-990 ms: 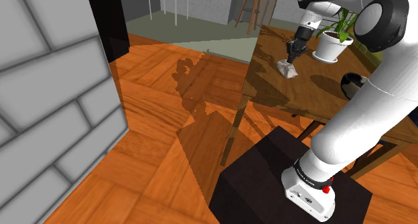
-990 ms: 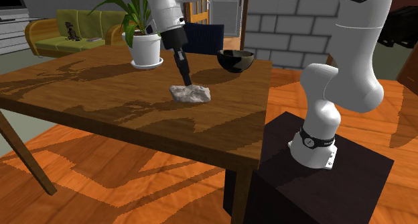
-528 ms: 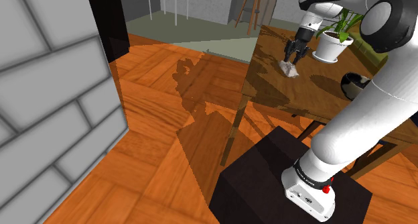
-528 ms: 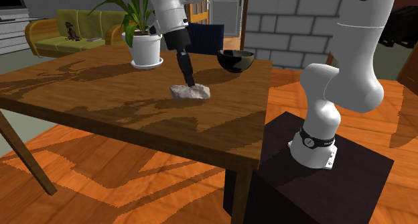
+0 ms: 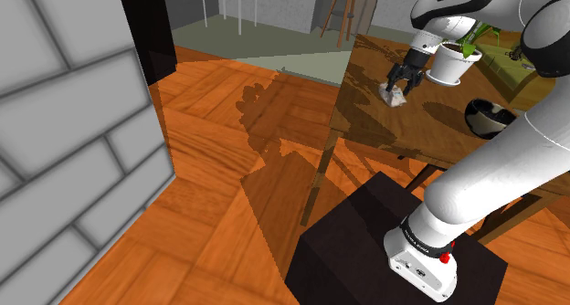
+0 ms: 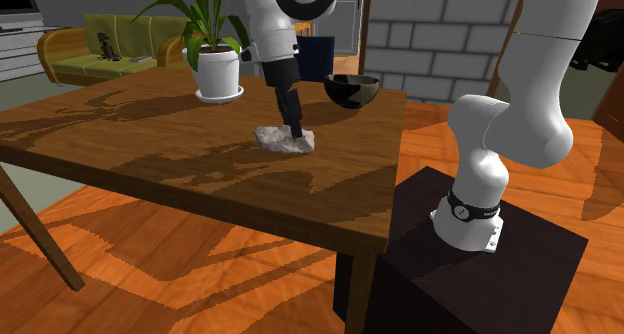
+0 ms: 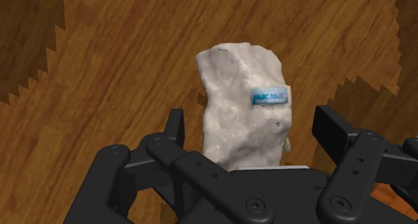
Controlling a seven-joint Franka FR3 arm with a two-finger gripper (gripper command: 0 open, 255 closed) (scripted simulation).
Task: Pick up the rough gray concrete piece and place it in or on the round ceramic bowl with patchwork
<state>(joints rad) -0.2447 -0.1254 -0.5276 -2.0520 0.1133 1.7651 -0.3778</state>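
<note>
Arm rises off the stand (image 6: 500,282), elbow high, wrist bent down over the table (image 6: 140,147). Pincer (image 6: 296,132) points down, slightly tilted, tips at the tabletop. Fingers (image 7: 175,130) are apart, straddling the concrete piece (image 7: 241,102) with gaps on both sides, no grip. The piece lies on the table between them. Bowl (image 6: 351,88) sits apart from the pincer, plant pot (image 6: 218,74) on the pincer's other side.

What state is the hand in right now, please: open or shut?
Open: the hand straddles the rough grey piece, its fingers apart with the table showing in both gaps.
</note>
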